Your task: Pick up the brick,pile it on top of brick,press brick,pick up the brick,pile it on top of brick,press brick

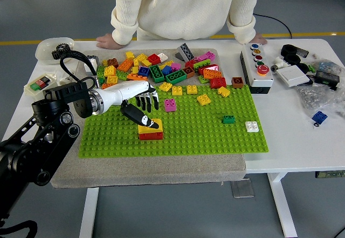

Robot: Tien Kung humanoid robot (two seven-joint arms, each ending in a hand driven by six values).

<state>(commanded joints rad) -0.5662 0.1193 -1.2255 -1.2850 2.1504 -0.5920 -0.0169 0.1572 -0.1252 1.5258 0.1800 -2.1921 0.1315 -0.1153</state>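
A yellow brick sits stacked on a red brick on the green baseplate, left of its middle. My left hand hovers just above and to the left of the stack, its white and black fingers spread and empty; the thumb tip reaches over the yellow brick, almost to its right edge. A pink brick stands on the plate just right of the hand. My right arm is out of view.
A heap of loose bricks lies along the plate's far edge. Yellow bricks, a green brick and a white brick sit on the plate. A person's hands rest on the far table edge. A button box stands at the right.
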